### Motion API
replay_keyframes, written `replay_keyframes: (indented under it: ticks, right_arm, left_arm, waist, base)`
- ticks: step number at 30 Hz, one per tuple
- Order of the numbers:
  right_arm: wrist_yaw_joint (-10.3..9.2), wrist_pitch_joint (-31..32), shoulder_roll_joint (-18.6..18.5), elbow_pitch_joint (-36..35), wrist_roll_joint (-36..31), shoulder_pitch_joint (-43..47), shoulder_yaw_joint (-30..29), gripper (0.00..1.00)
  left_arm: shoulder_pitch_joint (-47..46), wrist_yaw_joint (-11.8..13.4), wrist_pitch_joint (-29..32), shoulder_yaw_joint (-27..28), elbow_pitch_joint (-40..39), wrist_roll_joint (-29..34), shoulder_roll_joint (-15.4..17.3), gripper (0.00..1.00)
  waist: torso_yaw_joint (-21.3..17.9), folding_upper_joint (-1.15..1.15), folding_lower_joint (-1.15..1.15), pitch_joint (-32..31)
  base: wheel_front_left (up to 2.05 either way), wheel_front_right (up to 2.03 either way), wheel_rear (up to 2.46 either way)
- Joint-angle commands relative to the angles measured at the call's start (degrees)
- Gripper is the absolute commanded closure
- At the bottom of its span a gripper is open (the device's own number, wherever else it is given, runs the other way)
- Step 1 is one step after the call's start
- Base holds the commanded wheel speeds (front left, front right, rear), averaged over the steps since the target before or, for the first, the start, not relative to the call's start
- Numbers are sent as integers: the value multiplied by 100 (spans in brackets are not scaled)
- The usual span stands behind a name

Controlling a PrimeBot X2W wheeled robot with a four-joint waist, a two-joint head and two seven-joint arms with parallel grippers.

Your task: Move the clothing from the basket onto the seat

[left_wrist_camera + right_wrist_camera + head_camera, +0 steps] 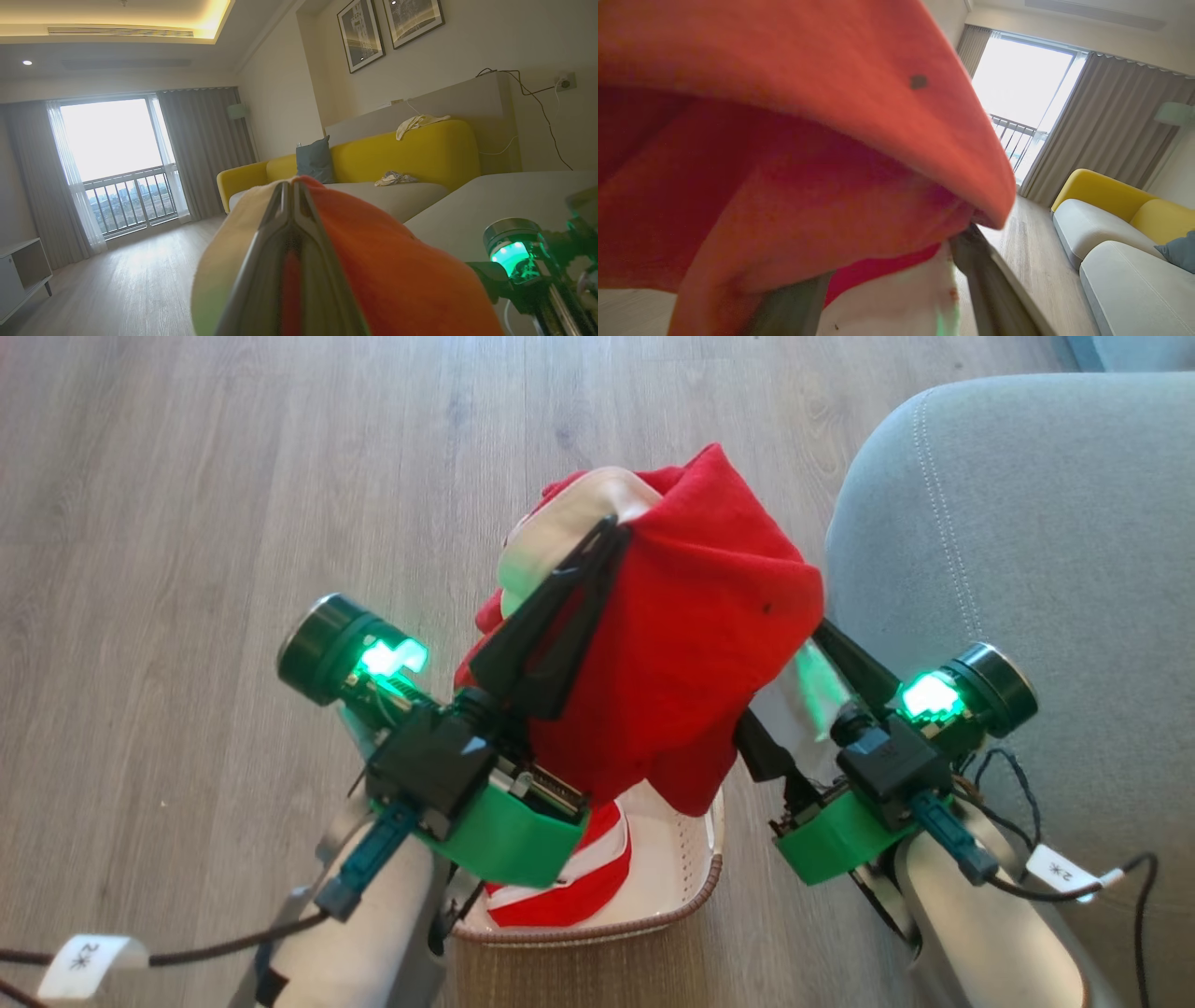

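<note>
Beneath the left wrist and the gap between the wrists, closest to the robot: the basket (698, 863), with a cream perforated wall and a brown woven rim, stands on the wood floor (187, 523). A striped garment (583, 882), red with white bands, lies inside it, partly hidden under the left wrist.

Left end effector (609, 534): fingers pressed together, pinching the pale edge of the red garment (691, 616) at their tips. The left wrist view agrees. The two fingers (275, 242) meet along their length with a sliver of red between them, cream cloth on one side and red on the other.

Right end effector (794, 700): fingers spread apart. In the right wrist view, white cloth lies between the fingers (990, 284) and red fabric drapes over them, hiding the tips. A green light glows on each wrist.

The red garment is bunched across both end effectors, raised, with its lower folds hanging above the basket's open top. A small dark spot shows on its upper right face.

Just outside the right end effector: the seat (1027, 523), grey fabric with a rounded corner and a pale stitched seam. The garment's edge is close beside that corner, not lying on the cushion.

Far beyond the left fingertips: a yellow sofa back (411, 149), a blue-grey cushion (315, 161) and a bright window (112, 135) with a railing.
</note>
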Motion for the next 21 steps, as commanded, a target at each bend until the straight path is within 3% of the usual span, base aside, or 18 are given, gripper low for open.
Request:
replay_keyframes:
  ticks: [1, 13, 21]
  right_arm:
    - [-1, -52, 67, -212, -22, 36, 65, 0]
    - [-1, -52, 143, -381, -37, 462, -213, 0]
    - [-1, -52, -43, -181, -242, 252, 174, 0]
  left_arm:
    - [-130, 67, -26, 248, -191, -41, -25, 100]
    - [-56, 44, -26, 571, -185, -97, -25, 100]
    - [-14, 7, -26, 338, -194, -127, -26, 100]
  waist:
    - [-9, 0, 0, -10]
    - [-137, 0, 0, -100]
    - [-85, 0, 0, -205]
  base:
    - [0, 0, 0]
    - [0, 0, 0]
    - [0, 0, 0]
